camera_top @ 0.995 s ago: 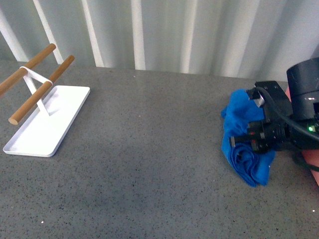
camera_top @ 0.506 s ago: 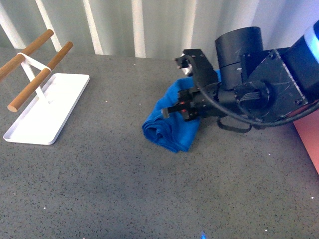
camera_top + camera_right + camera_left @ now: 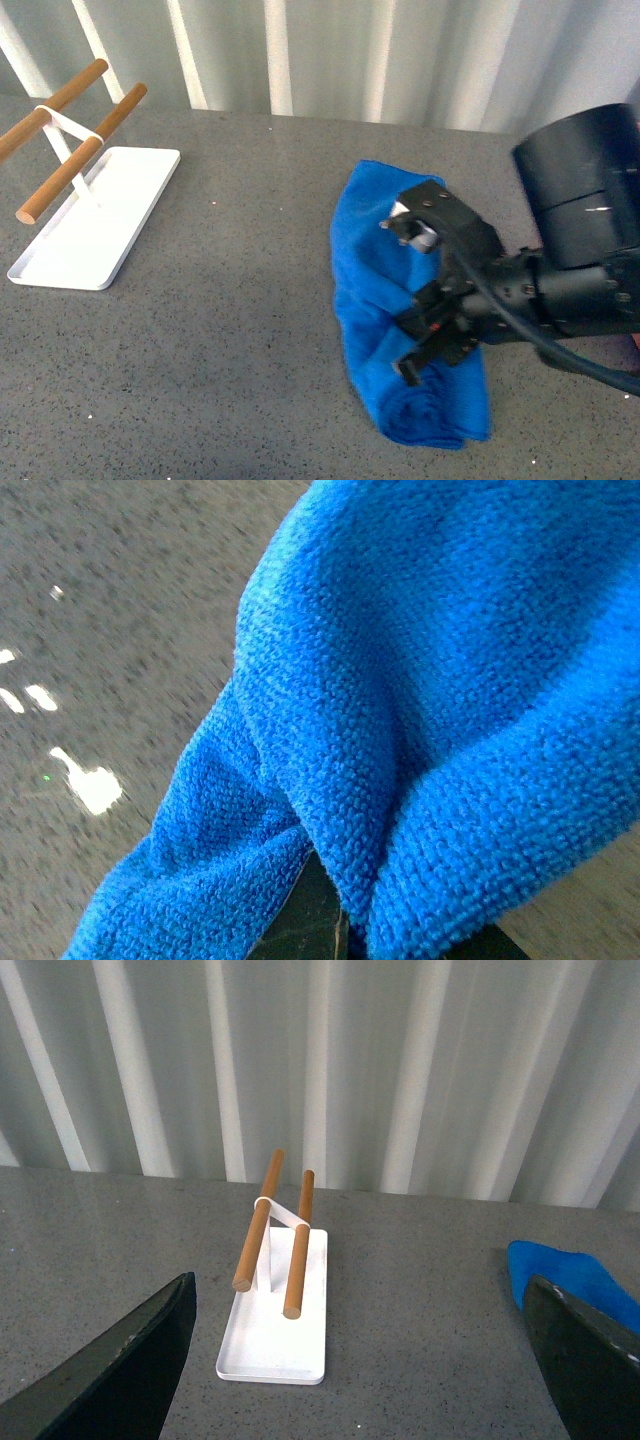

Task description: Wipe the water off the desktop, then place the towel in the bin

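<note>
The blue towel (image 3: 372,245) lies stretched out on the grey speckled desktop (image 3: 230,340), right of the middle, with its near end rolled up. My right gripper (image 3: 425,335) presses down on the towel's near half and is shut on a fold of it. In the right wrist view the towel (image 3: 420,680) fills most of the picture and bunches over a dark finger (image 3: 312,912). Bright wet glints (image 3: 90,785) show on the desktop (image 3: 120,600) beside it. My left gripper (image 3: 350,1380) hangs open above the desktop with nothing in it, and the towel's corner (image 3: 560,1275) lies just past one finger. The bin is mostly hidden behind my right arm.
A flat white tray (image 3: 60,265) carrying two wooden rods (image 3: 85,165) stands at the far left, and it also shows as the tray (image 3: 270,1355) in the left wrist view. A ribbed pale wall (image 3: 330,60) closes the back edge of the desktop.
My right arm has dragged the towel from the right edge leftward, then back toward the front. The towel went from bunched to stretched out long. The tray has not moved.
</note>
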Tool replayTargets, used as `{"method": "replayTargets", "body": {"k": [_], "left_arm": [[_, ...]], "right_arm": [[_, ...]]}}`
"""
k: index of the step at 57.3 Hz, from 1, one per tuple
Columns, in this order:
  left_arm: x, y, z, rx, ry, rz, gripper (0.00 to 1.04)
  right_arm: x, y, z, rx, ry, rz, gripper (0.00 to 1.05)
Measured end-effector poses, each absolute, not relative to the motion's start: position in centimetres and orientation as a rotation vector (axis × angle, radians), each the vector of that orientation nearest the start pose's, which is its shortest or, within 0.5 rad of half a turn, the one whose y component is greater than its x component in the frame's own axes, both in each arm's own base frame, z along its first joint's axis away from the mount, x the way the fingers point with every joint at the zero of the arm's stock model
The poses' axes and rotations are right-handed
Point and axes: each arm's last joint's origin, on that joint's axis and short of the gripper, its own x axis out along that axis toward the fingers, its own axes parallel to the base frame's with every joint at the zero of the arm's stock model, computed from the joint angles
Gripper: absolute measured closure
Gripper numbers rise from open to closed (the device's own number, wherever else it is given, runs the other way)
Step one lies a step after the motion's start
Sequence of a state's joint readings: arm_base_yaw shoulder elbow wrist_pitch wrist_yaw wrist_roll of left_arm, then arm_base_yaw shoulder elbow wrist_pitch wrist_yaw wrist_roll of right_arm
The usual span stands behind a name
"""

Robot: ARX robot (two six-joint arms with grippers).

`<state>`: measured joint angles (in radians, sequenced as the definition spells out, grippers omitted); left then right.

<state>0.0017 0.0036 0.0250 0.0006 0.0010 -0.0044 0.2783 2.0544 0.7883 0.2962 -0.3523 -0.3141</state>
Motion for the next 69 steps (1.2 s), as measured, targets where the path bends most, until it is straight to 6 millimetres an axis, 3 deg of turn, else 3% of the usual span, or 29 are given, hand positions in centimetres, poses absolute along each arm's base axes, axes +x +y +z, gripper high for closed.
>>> {"method": "replayTargets", "body": {"k": [9,18,31,36,41,46,53,62,69], "left_arm": [[9.6,0.0,17.2,-0.004,-0.022,0.001,0.07],[9.6,0.0,17.2,-0.004,-0.022,0.001,0.07],[9.6,0.0,17.2,-0.004,-0.022,0.001,0.07],[9.6,0.0,17.2,-0.004,-0.022,0.001,0.07],[9.6,0.0,17.2,-0.004,-0.022,0.001,0.07],[9.6,0.0,17.2,-0.004,-0.022,0.001,0.07],[9.6,0.0,17.2,-0.004,-0.022,0.001,0.07],[9.6,0.0,17.2,-0.004,-0.022,0.001,0.07],[9.6,0.0,17.2,-0.004,-0.022,0.001,0.07]], "right_arm": [[31.4,6.1,6.7,-0.329,0.852,0.650,1.00],[32.2,3.7,10.3,-0.389,0.775,0.599,1.00],[35.0,1.5,20.2,-0.457,0.534,0.487,1.00],[35.3,-0.9,25.8,-0.458,0.436,0.373,1.00],[34.8,-4.0,29.0,-0.435,0.406,0.265,1.00],[34.3,-6.6,29.7,-0.426,0.422,0.190,1.00],[33.3,-10.0,28.8,-0.404,0.486,0.145,1.00],[32.7,-12.3,26.4,-0.403,0.555,0.122,1.00],[32.9,-13.6,23.5,-0.389,0.618,0.113,1.00]]}}
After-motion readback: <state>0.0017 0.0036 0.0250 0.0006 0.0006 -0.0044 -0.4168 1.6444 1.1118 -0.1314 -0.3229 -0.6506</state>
